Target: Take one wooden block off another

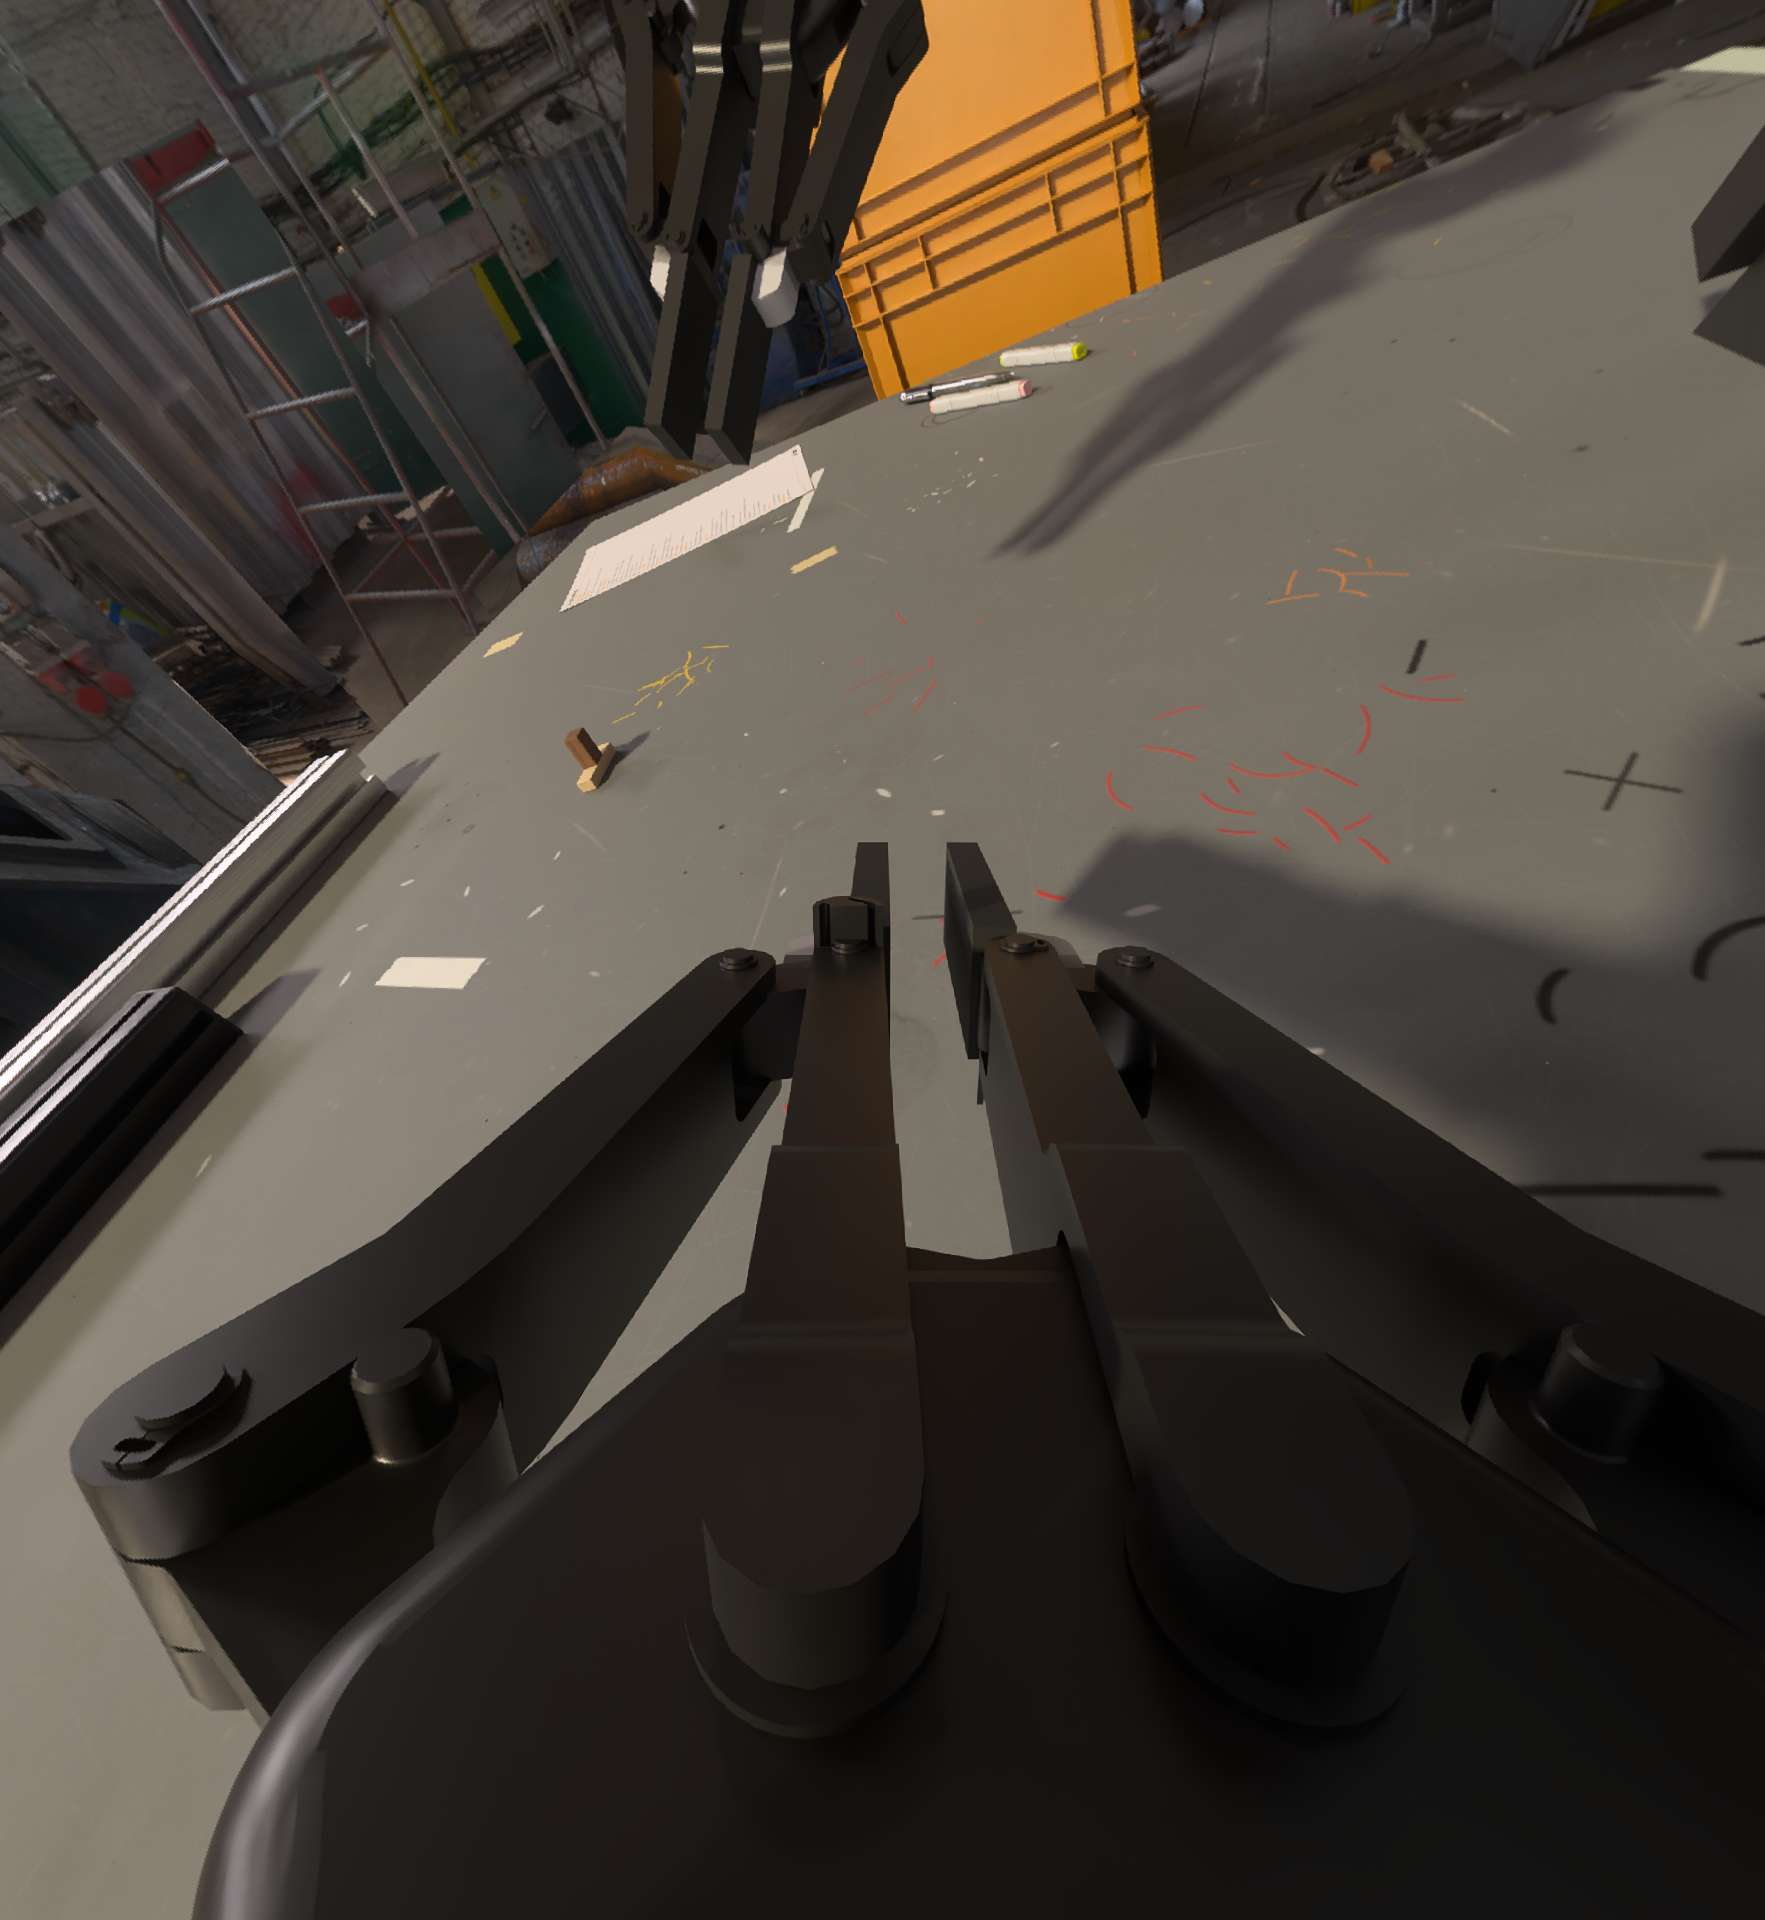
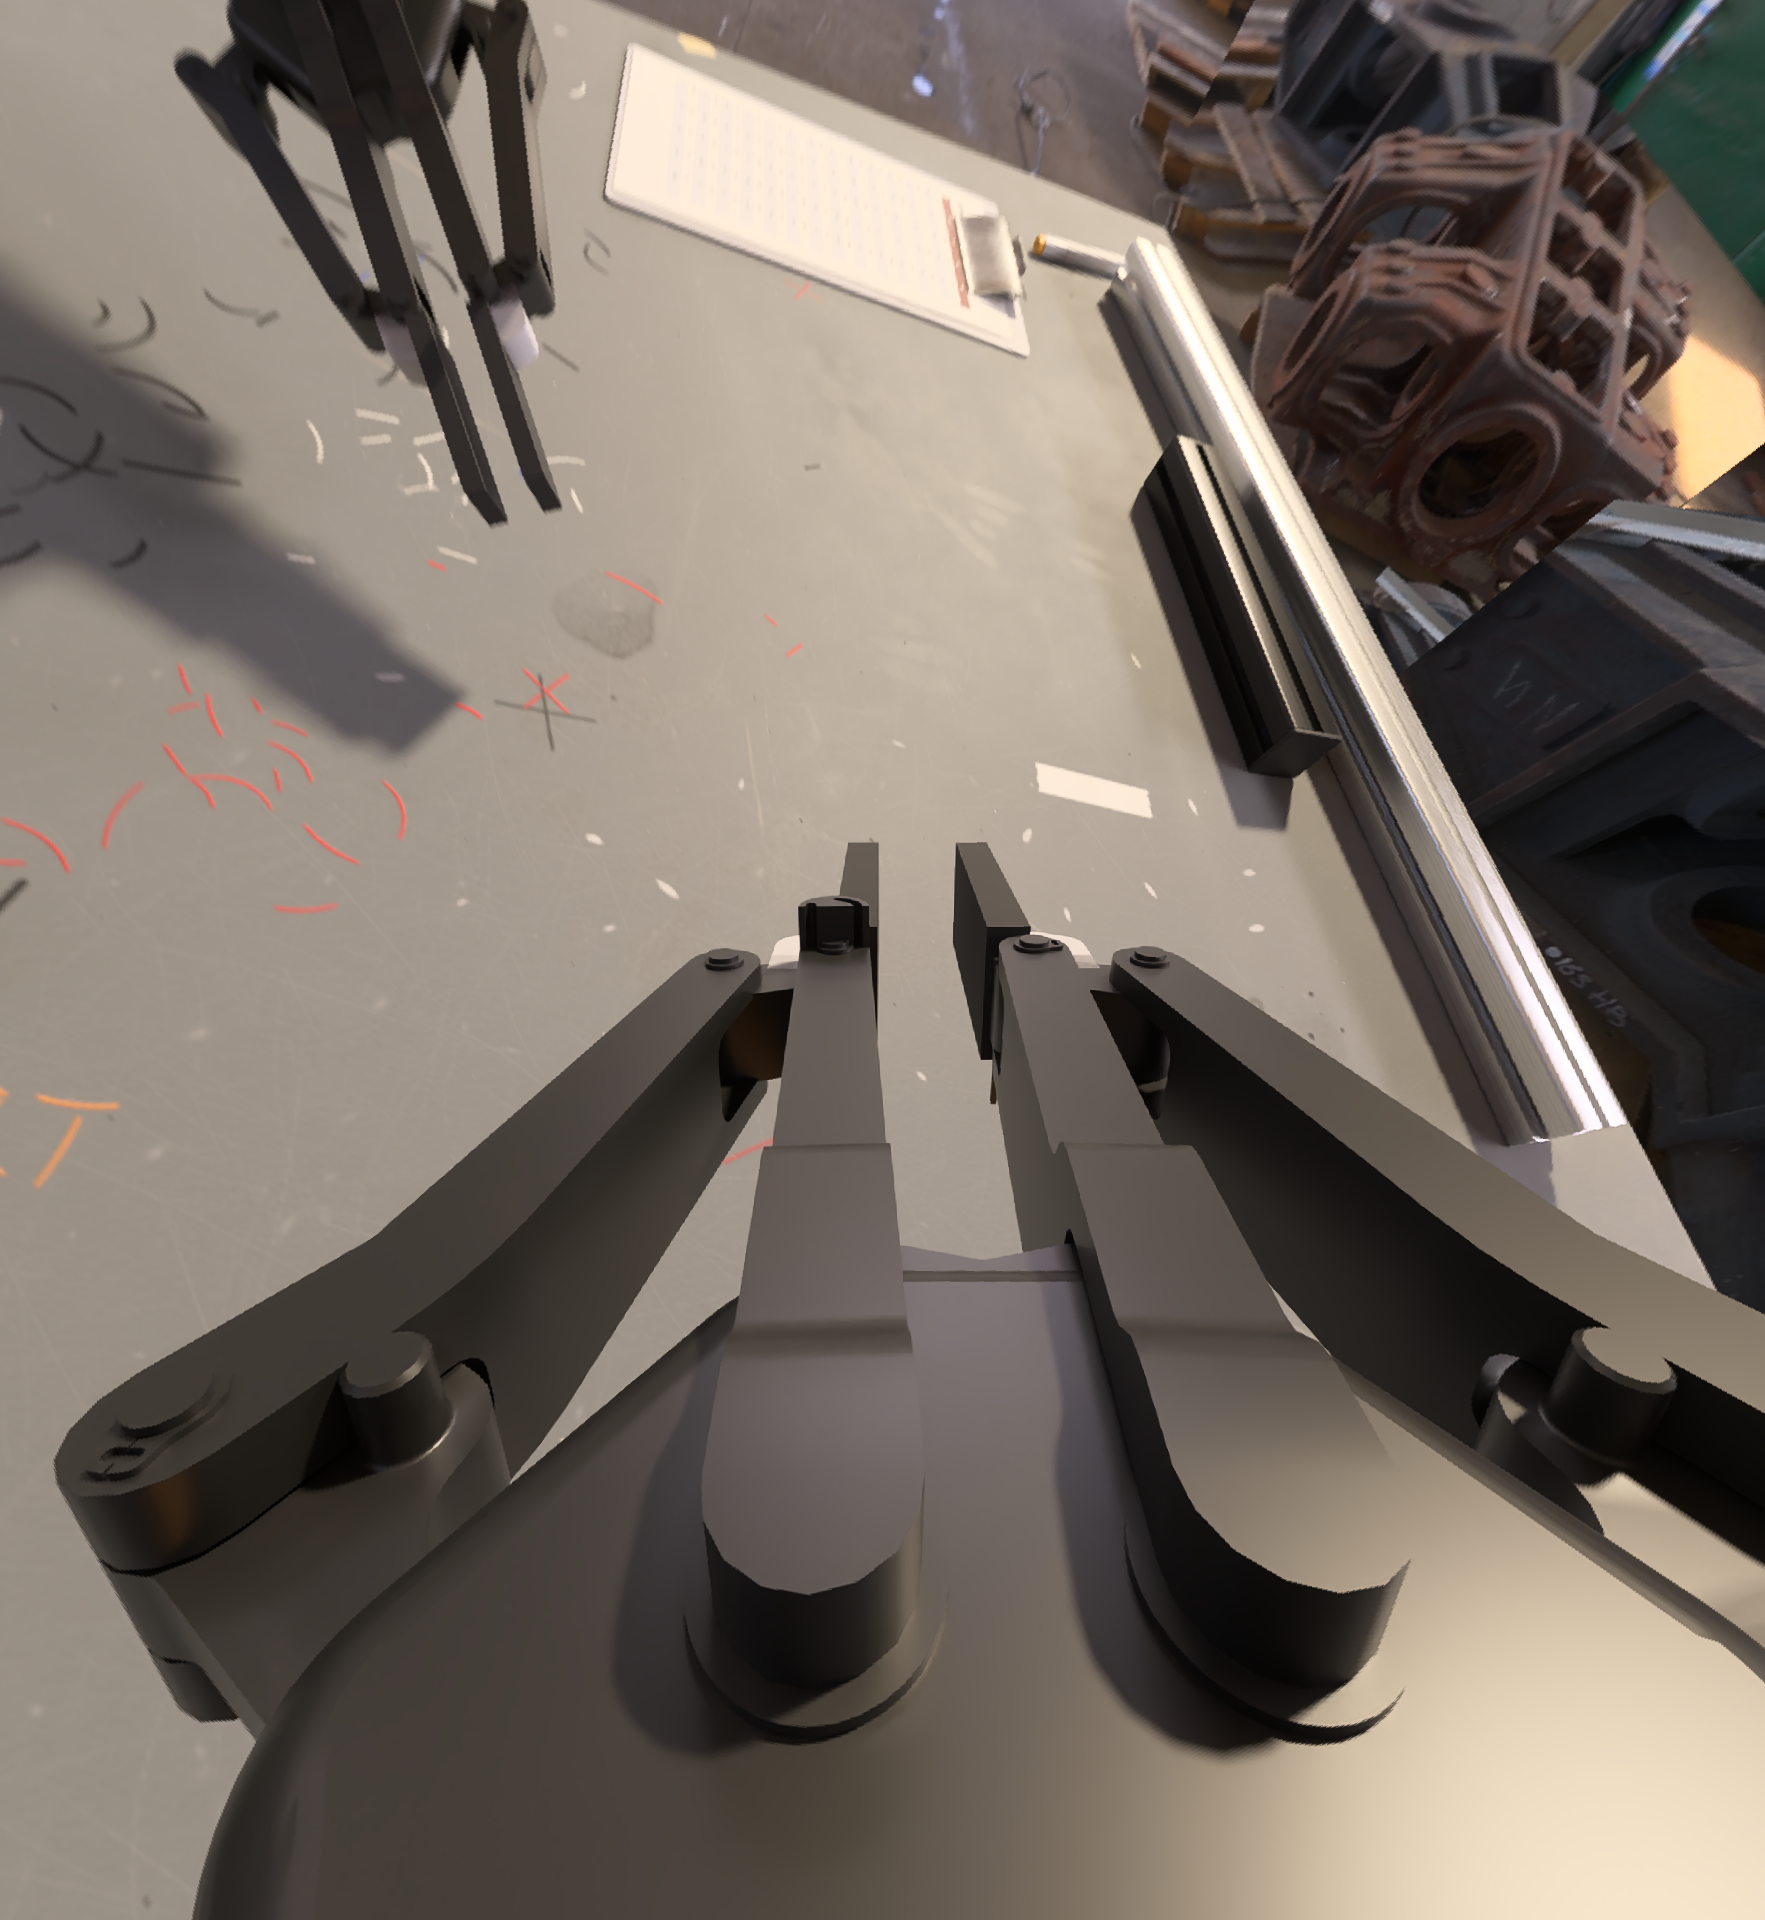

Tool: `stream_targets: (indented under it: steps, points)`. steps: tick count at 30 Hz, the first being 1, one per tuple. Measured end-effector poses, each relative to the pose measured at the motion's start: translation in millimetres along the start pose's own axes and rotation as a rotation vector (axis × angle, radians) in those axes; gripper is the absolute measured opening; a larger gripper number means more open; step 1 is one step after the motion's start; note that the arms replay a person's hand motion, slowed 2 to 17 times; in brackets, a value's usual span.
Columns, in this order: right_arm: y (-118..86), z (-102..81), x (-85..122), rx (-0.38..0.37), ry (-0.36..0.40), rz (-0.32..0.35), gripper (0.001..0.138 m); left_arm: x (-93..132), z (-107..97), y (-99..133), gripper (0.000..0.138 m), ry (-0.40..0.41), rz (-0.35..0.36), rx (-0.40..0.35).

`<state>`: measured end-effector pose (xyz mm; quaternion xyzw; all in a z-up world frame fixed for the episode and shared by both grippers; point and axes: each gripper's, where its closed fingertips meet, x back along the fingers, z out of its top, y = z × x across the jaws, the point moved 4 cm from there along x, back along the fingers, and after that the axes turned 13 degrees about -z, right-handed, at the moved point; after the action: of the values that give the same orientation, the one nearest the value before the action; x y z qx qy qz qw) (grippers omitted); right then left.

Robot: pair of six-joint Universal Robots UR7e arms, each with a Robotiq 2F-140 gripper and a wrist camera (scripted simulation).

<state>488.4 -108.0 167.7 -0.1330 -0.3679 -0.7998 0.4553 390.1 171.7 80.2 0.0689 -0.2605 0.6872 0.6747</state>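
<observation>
Fingers of the left gripper are sitting nearly closed with only a narrow gap, grasping nothing, and the right gripper is looking the same. The wooden blocks are lying stacked, the dark one on the pale one, well ahead and left of the left gripper, near the table edge. I judge the approach is only beginning: next, spreading the fingers and travelling to the upper block. Beyond the blocks, an orange crate is standing off the table; its contents are hidden.

The scuffed grey table carries two stacked wooden blocks, a clipboard, and markers.
</observation>
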Motion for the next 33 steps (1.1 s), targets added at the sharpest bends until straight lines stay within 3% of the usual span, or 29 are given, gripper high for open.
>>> stream_targets:
  steps: [20,33]
  points:
    - [34.8,-25.5,-53.0,0.326,-0.244,0.055,0.021,4.4,1.3,-9.5,0.015,0.059,-0.028,0.082]
    - [70.2,-37.1,-110.2,0.406,-0.377,0.082,0.020,6.4,2.2,-11.7,0.014,0.081,-0.029,0.092]
